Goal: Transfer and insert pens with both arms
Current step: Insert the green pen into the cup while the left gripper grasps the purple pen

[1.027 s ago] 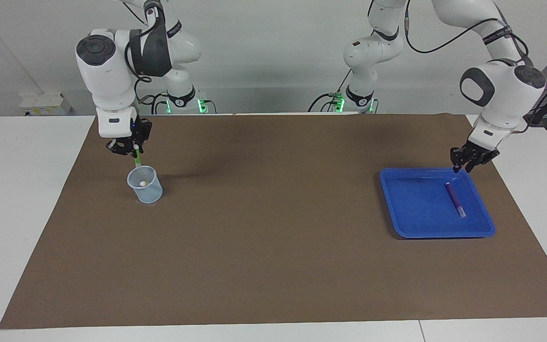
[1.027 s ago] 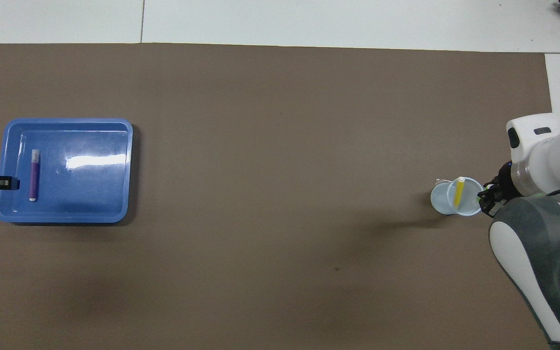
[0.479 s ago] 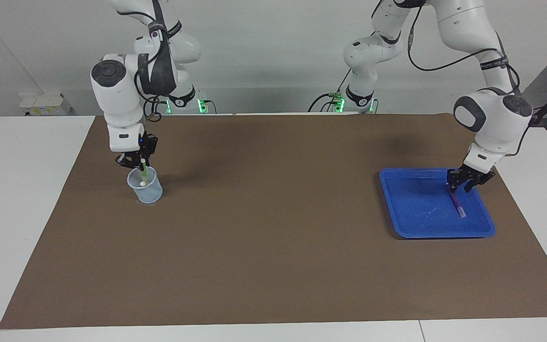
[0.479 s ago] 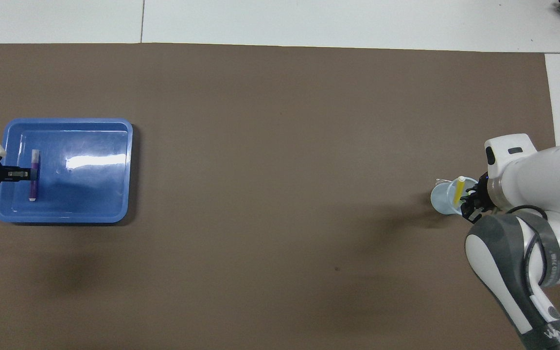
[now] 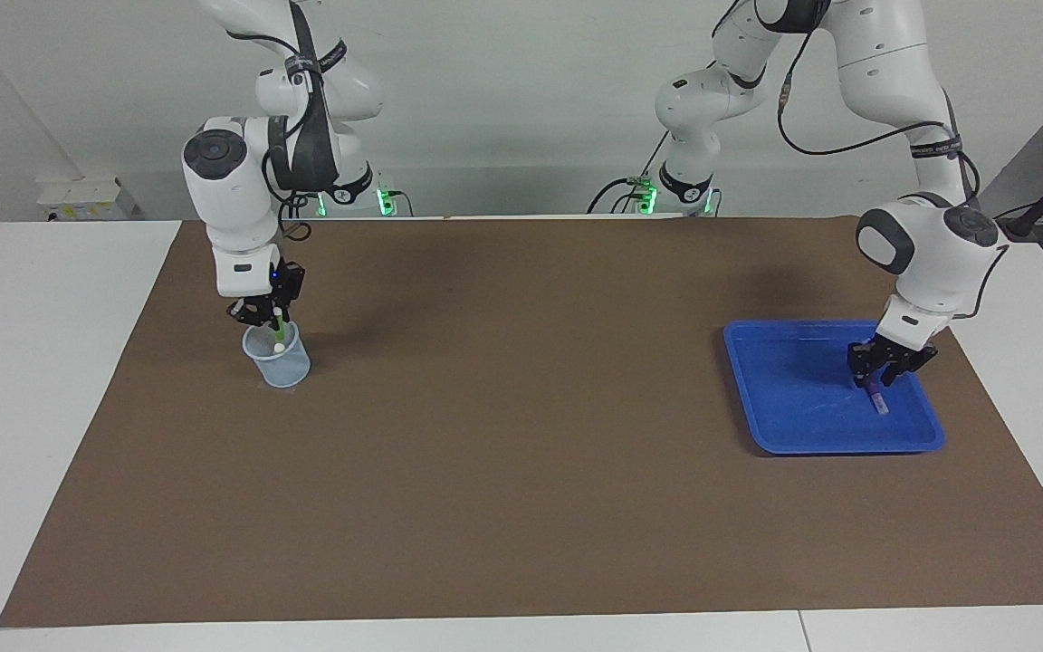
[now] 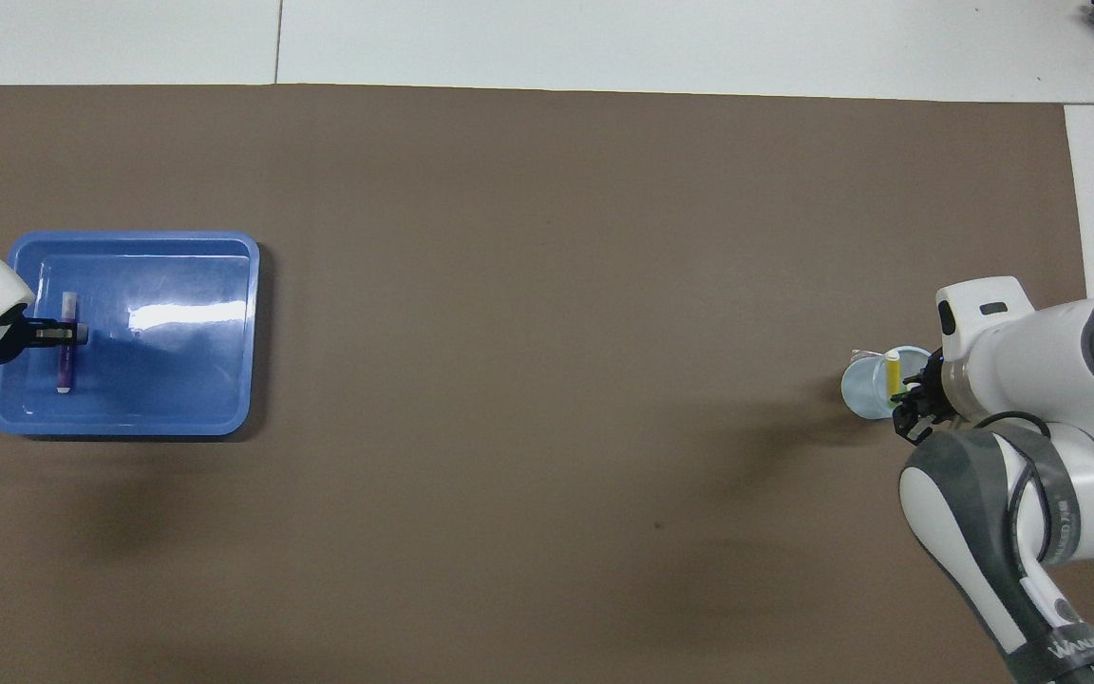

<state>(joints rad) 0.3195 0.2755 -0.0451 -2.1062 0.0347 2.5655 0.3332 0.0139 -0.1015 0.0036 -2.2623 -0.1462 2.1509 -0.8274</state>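
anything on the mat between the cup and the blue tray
Nothing: between the cup and the tray the brown mat is bare, which shows most plainly in the overhead view.

Right gripper (image 5: pixel 265 314) sits at the rim of the clear cup (image 5: pixel 278 359), green pen (image 5: pixel 278 328) standing in it. Left gripper (image 5: pixel 880 370) is down in the blue tray (image 5: pixel 793 398), astride the purple pen (image 5: pixel 877 400).

A robotics lab is indicated — cabled white arms (image 5: pixel 902 81) mounted at a paper-covered counter (image 5: pixel 521 507) by bare walls.
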